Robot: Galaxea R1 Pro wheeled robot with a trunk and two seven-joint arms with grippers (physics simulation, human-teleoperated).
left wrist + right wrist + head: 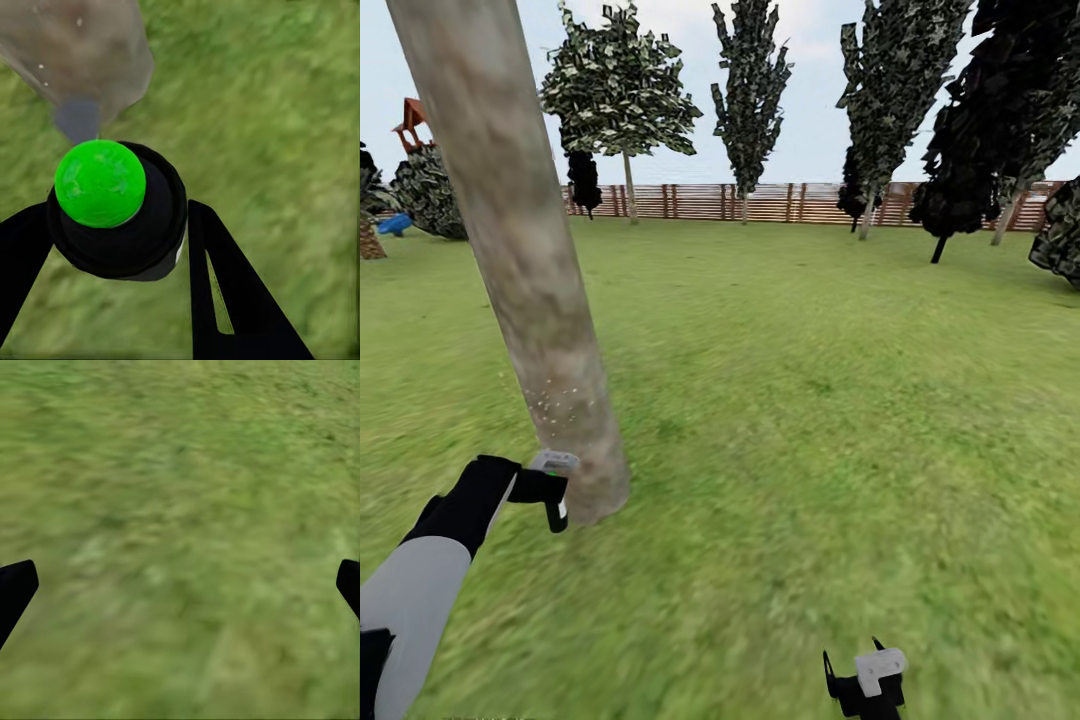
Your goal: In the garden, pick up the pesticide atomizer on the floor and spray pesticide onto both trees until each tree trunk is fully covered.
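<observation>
Atomizer clamped in left gripper, nozzle at tree trunk; sweep upward past pesticide specks. Right gripper wide, idle.

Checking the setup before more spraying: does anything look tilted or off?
The tree trunk leans markedly rather than standing upright. Whitish specks dot only a low patch, near the atomizer held by the left gripper.

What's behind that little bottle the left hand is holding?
Right behind the atomizer stands the thick tree trunk, flecked with pale spray specks. The bottle hides part of the trunk's base.
</observation>
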